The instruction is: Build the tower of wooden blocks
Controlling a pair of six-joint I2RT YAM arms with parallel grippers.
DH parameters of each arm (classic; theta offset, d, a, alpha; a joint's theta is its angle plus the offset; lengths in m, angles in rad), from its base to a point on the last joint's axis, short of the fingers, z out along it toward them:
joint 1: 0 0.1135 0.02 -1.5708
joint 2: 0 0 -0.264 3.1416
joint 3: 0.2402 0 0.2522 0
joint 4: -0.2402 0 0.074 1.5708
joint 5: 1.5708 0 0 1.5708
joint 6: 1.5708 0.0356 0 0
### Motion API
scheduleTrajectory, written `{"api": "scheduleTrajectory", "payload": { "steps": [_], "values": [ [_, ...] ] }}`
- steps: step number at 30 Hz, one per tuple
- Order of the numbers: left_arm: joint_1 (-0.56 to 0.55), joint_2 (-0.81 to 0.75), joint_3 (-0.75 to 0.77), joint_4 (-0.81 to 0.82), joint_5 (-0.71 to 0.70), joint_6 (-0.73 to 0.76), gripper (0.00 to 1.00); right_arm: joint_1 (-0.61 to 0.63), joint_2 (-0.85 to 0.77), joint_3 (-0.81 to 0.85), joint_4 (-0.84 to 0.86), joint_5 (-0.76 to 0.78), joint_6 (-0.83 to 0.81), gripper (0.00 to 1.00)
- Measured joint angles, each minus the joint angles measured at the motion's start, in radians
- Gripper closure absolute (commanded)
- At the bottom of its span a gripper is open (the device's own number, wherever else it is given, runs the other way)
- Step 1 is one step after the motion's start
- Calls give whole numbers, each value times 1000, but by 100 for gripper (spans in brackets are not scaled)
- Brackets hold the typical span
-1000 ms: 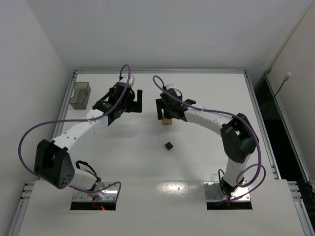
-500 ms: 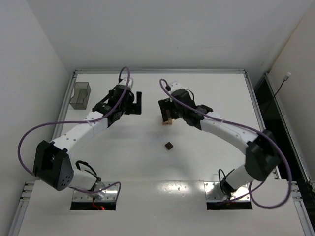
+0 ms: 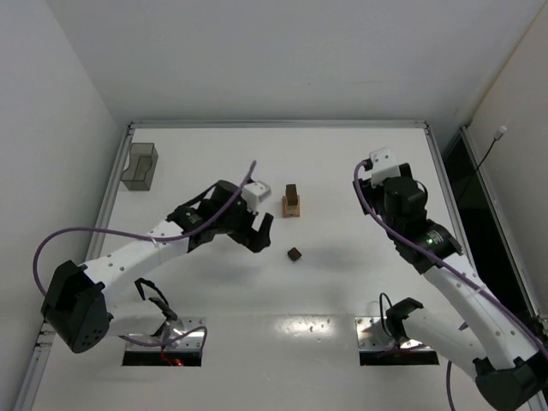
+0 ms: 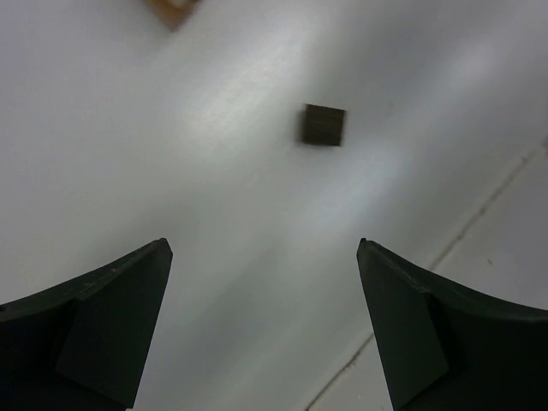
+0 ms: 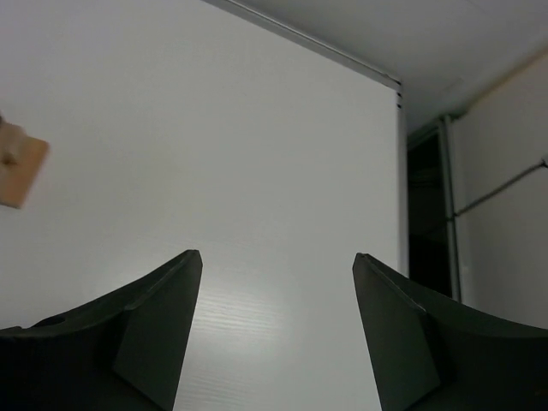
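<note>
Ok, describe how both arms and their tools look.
The left arm and right arm have white links joined by black joint housings, each trailing a loose purple cable. The left tool and right tool each end in two dark, wedge-shaped fingers.

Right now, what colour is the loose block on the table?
The loose block is dark brown; left wrist view shows it best.
</note>
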Motion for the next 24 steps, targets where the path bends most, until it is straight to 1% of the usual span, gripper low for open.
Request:
{"api": "scheduleTrajectory", "payload": {
  "steps": [3,4,8,10,15,24],
  "values": [
    [-111,15,2,-4,29,42,13,-58,-48,-34,-57,31,-50,32],
    [-149,44,13,-20,24,54,13,-79,-57,-40,-81,41,-60,32],
    [-277,253,124,-57,5,101,13,-138,-71,-41,-165,56,-66,32],
    [-308,344,156,-57,-4,115,13,-162,-72,-36,-206,56,-57,32],
    [-317,472,196,-67,-53,127,13,-200,-72,-2,-281,55,-11,32],
    [-315,503,252,6,-163,127,13,-226,-67,11,-323,23,55,33]
  ]
}}
